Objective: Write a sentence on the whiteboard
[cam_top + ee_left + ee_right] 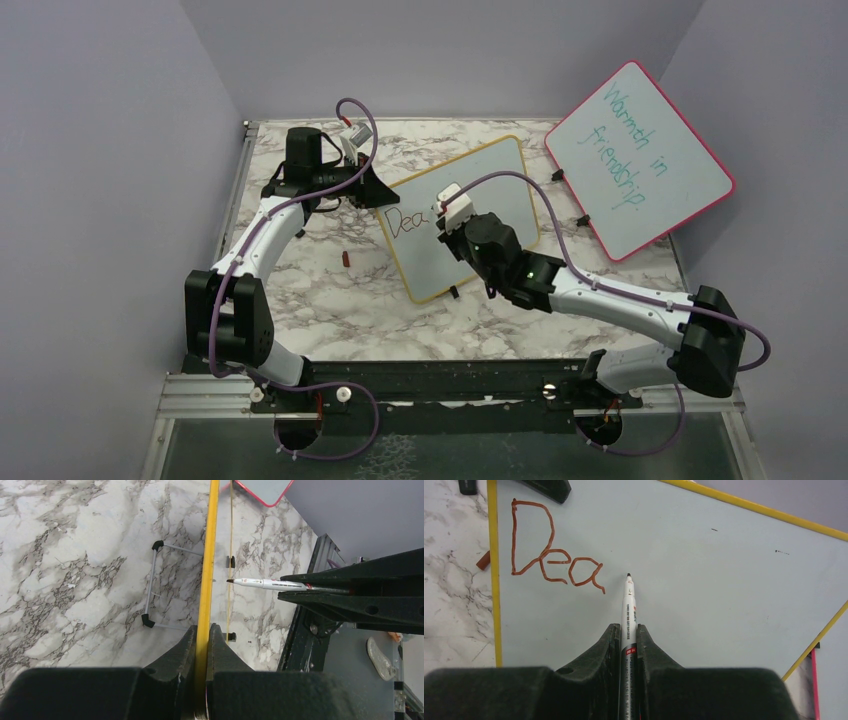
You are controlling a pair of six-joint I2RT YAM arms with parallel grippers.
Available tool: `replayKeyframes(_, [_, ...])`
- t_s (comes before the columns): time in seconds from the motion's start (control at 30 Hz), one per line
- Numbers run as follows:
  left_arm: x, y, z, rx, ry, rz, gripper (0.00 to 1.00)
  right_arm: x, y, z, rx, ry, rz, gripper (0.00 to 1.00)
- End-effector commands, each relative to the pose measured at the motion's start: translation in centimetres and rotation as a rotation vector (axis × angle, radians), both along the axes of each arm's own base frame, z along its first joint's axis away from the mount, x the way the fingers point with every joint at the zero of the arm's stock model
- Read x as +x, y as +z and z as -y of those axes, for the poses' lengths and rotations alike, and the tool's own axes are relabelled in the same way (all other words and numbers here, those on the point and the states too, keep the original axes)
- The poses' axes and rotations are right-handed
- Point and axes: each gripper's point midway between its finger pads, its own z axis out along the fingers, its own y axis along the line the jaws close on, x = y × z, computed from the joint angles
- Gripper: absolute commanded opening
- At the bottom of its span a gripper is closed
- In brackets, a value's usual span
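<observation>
My right end effector is clamped on a slim white marker pen, its dark tip pointing straight ahead of the fingers, just past the tail of the last letter; I cannot tell whether the tip touches the surface of the board. The white rectangular whiteboard with the thin yellow frame fills nearly everything ahead of that end effector. The sentence so far reads "Dea" in reddish-brown marker strokes, up and to the left of the pen tip.

My left end effector is closed tight on the yellow edge of the same board, the frame running straight away from between its fingers. Through that wrist camera I see the pen to the right of the frame, held by the other arm's black fingers.

On the white-and-grey marbled surface, a small red cap-like piece lies left of the board, beside its left frame edge. Beyond the right end effector, to its right, leans a second white board with a pink-red frame and teal handwriting, standing apart from the yellow one
</observation>
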Motion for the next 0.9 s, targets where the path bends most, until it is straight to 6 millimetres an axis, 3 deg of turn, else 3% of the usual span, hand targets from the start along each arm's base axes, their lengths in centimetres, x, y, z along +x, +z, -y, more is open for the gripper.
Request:
replayKeyframes(0.0, [1.8, -4.9, -1.9, 0.158, 0.1, -0.027, 0.0, 0.9, 0.7, -0.2, 0.016, -0.018, 0.027, 0.0])
replayKeyframes(0.87, [1.7, -4.9, -2.0, 0.16, 0.1, -0.028, 0.0, 0.5, 0.1, -2.1, 0.006, 0.077, -0.007, 0.01])
